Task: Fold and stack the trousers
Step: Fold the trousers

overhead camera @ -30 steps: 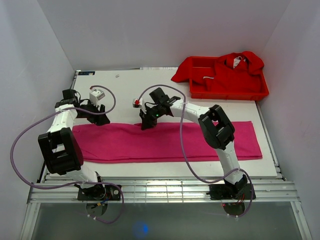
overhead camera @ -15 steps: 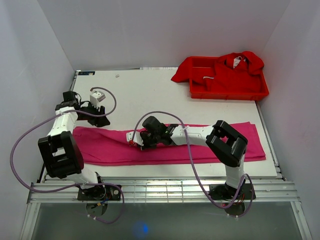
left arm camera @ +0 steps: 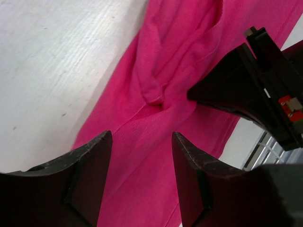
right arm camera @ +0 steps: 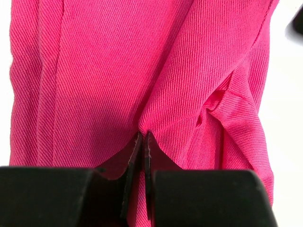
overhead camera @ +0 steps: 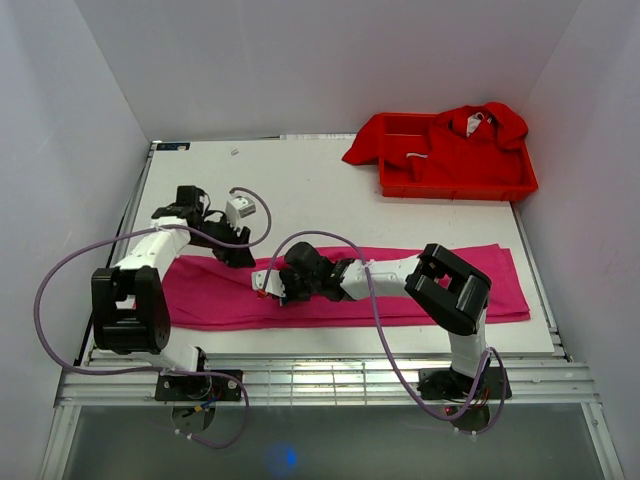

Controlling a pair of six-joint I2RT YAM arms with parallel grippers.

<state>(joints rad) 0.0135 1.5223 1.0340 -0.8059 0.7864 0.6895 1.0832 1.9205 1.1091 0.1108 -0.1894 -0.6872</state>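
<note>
**Right gripper (right arm camera: 143, 138) pinches the trousers (overhead camera: 400, 290) for a fold**

The magenta trousers lie in a long band along the near edge of the worktop (overhead camera: 300, 180), reaching from its left side almost to its right. The right gripper is clenched on a raised ridge of cloth about a third of the way along the band from its left end. The left gripper (left arm camera: 140, 137) hangs just beside it over the far hem, jaws parted and holding nothing. For a clean fold, the left gripper probably needs a matching pinch on that end, so both lift together and carry the cloth level, without dragging or twisting.
</note>
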